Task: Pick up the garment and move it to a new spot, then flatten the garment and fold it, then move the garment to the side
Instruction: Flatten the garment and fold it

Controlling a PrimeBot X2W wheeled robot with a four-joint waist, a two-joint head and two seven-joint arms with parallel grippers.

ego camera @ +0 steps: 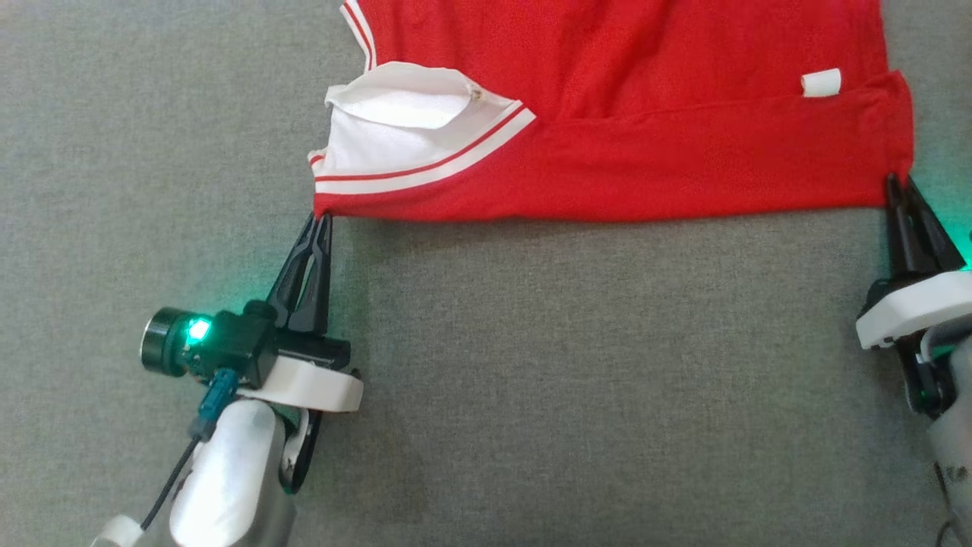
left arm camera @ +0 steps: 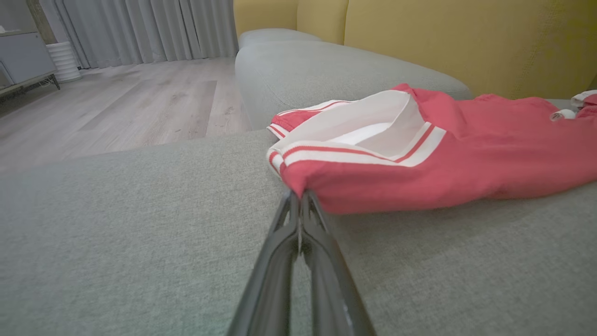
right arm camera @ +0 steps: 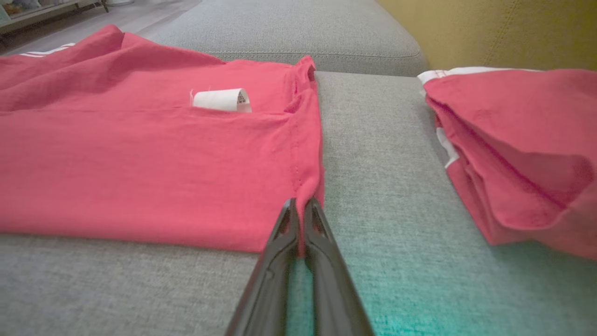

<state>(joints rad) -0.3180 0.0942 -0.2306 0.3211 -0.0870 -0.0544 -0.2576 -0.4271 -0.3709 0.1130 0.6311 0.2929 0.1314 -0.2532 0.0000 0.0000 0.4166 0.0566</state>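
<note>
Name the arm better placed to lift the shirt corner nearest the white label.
Right: the right gripper is shut on that corner of the red shirt; the left gripper pinches the striped end.

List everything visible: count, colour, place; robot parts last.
garment: one, red with white trim, spread on sofa seat
care label: one, white, on the garment's right part
second garment: one, red, on the seat beside the first
sofa seat: one, grey, under both garments
backrest: one, yellow, behind the seat
floor: one, pale wood, beyond the sofa
curtains: one set, grey, beyond the floor
left gripper: one, dark, shut on garment's near left corner
right gripper: one, dark, shut on garment's near right corner
</note>
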